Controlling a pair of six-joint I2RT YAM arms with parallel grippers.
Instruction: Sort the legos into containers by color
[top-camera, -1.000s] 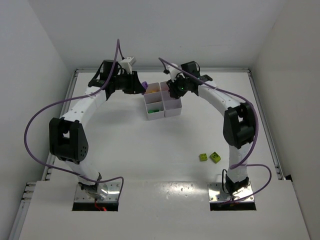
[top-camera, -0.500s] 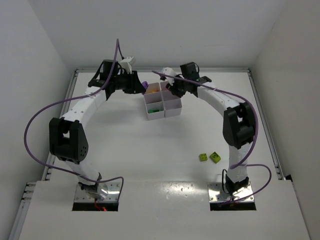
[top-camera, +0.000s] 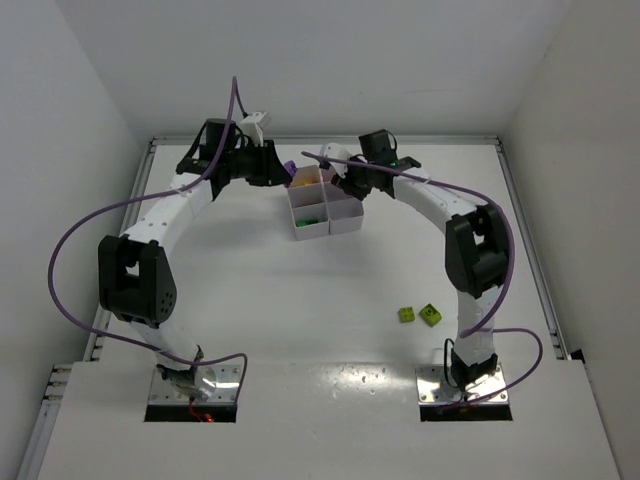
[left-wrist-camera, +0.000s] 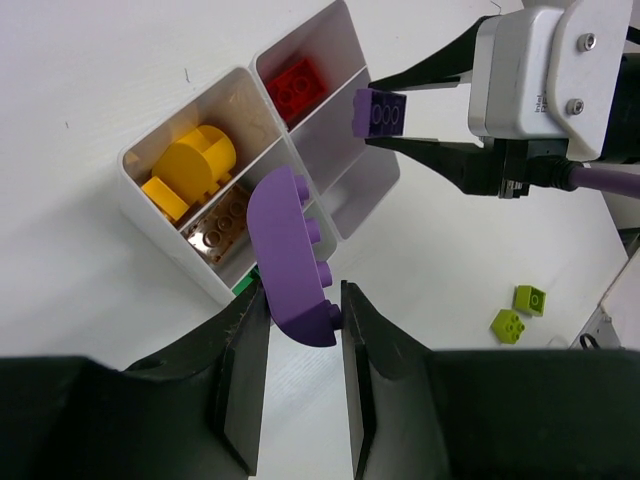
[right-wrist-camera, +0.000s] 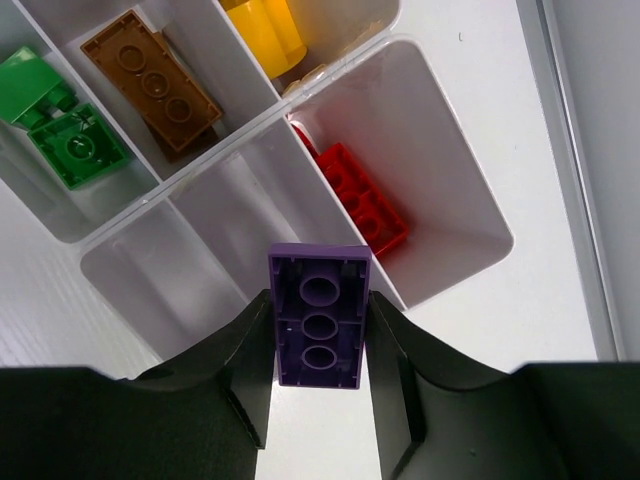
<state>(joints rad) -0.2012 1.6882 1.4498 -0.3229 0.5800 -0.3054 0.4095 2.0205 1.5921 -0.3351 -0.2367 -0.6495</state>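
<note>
While hovering just above the white plastic six-compartment tray (right-wrist-camera: 440, 170), clamps a flat purple rectangular plastic brick (right-wrist-camera: 320, 315) in the right end effector (right-wrist-camera: 320, 345), underside to the camera, over the bare compartment beside the one with the red plastic brick (right-wrist-camera: 362, 203). Clamps a curved purple plastic brick (left-wrist-camera: 290, 255) in the left end effector (left-wrist-camera: 300, 300) too, just beside the tray's far-left corner, off the surface (top-camera: 300, 300). Elsewhere in the tray: yellow round plastic piece (left-wrist-camera: 190, 165), orange-brown plastic plate (right-wrist-camera: 150, 80), green plastic bricks (right-wrist-camera: 60, 130), each in a separate compartment. Leaves two lime plastic bricks (top-camera: 407, 314) on the surface, well apart from the tray, near the right arm's base. Judged step: dropping purple into the bare compartment. Calls next for lowering the right end effector a little, centring between the thin walls, opening, then clearing out before bringing the left in, to avoid a clash over one small compartment. After that, likely the lime pair, into whatever compartment remains free.
</note>
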